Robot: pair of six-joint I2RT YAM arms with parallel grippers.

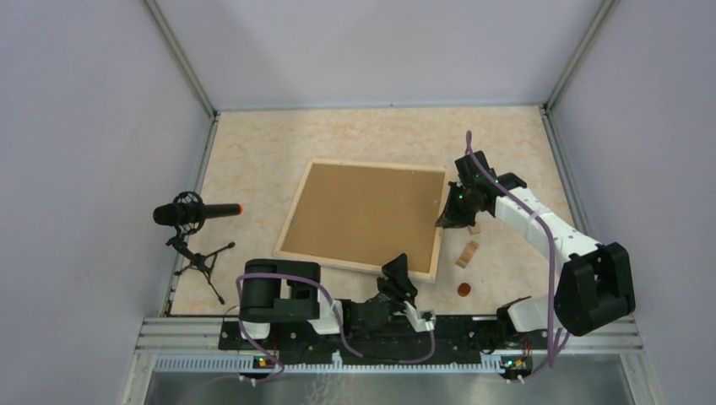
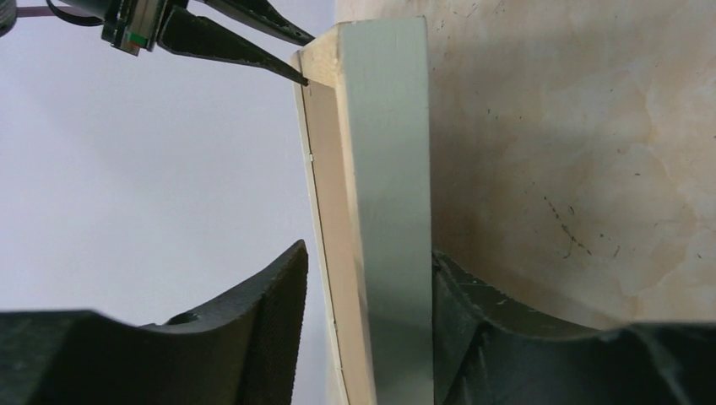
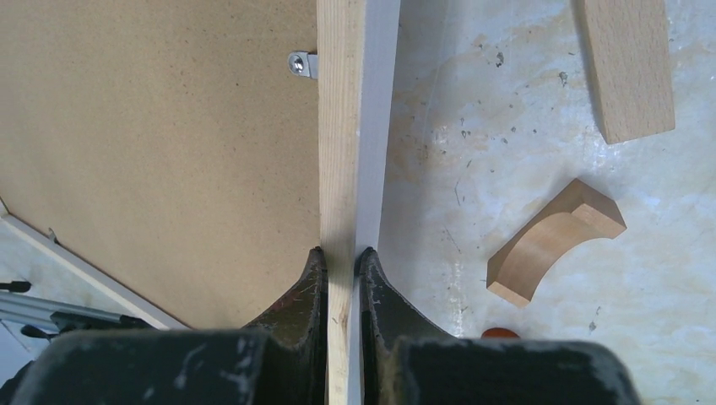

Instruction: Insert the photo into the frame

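The frame [image 1: 439, 224] is held up off the table with its back up. The photo's plain brown board back [image 1: 363, 211] fills it. My right gripper [image 1: 452, 215] is at the frame's right side. In the right wrist view that gripper [image 3: 342, 251] is shut on the pale slat [image 3: 340, 126], with the board [image 3: 169, 152] to its left. My left gripper [image 1: 397, 274] is at the frame's near edge. In the left wrist view it [image 2: 367, 253] straddles the edge [image 2: 380, 211]: the right finger touches it and the left finger [image 2: 270, 304] stands a little apart.
A microphone on a small tripod [image 1: 190, 213] stands at the left. Small wooden blocks [image 1: 467, 253] and a red-brown disc [image 1: 463, 289] lie right of the frame. A curved block [image 3: 553, 240] and a straight block [image 3: 625, 67] lie near my right gripper. Walls enclose the table.
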